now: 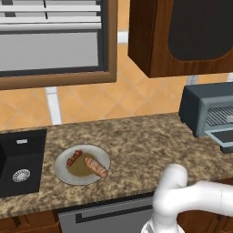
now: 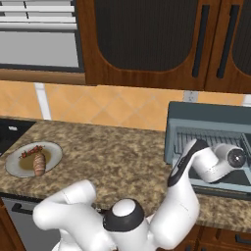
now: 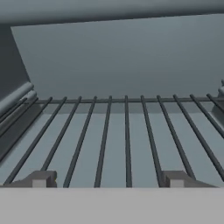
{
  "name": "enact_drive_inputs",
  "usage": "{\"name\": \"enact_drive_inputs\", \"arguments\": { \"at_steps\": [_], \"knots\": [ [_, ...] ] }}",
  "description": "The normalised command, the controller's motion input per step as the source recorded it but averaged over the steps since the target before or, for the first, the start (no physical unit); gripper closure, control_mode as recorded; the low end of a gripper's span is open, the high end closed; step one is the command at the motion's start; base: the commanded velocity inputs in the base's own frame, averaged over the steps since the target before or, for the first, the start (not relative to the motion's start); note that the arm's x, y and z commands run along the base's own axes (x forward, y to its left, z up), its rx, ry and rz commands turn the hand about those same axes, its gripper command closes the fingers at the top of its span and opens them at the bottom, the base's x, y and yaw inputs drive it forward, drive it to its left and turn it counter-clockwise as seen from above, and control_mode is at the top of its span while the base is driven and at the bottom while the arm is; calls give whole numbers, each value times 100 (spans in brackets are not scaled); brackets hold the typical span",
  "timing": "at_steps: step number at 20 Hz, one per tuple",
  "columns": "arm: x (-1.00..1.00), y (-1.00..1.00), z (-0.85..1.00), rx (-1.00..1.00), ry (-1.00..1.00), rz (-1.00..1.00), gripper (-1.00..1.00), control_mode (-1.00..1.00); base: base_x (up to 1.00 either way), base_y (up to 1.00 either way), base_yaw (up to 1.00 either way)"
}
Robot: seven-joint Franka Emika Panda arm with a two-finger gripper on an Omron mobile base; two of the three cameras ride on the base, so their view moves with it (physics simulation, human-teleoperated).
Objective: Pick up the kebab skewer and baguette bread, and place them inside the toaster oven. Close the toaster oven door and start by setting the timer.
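Note:
On a grey plate [image 1: 62, 172] [image 2: 52, 152] at the counter's left lie the kebab skewer [image 1: 75, 159] [image 2: 30, 152], with red-brown chunks, and beside it the orange-tan baguette bread [image 1: 96, 167] [image 2: 39, 164]. The blue-grey toaster oven [image 1: 195, 109] [image 2: 206, 115] stands at the right, and its toaster oven door [image 1: 226, 137] [image 2: 223, 190] is folded down. My arm reaches over the door to the oven's mouth. In the hand view my gripper [image 3: 109, 179] is open and holds nothing. Its fingertips [image 3: 43, 178] sit just above the wire rack [image 3: 127, 135] inside the oven.
A black sink [image 1: 20, 166] is set into the counter left of the plate. Dark wooden wall cabinets [image 1: 182, 36] [image 2: 147, 44] hang above the oven. A window [image 1: 54, 41] is at the back left. Speckled counter [image 1: 145, 145] lies between plate and oven.

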Motion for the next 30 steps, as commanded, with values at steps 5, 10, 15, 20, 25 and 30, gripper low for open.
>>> {"name": "enact_drive_inputs", "arguments": {
  "at_steps": [5, 10, 15, 20, 25, 30],
  "knots": [
    [-79, 0, -75, 0, 10, 0, -100, -100, 0, 0, 0],
    [-73, 0, -48, 0, 13, 0, -100, -100, 0, 0, 0],
    [-44, 2, -25, -2, 12, 1, -100, -100, 0, 0, 0],
    [-6, -1, 63, 0, 18, 0, -100, -100, 0, 0, 0],
    [-4, 2, 100, 0, 29, -5, -100, -100, 0, 0, 0],
    [-66, 13, 87, -4, 33, -4, -100, -100, 0, 0, 0]
  ]
}}
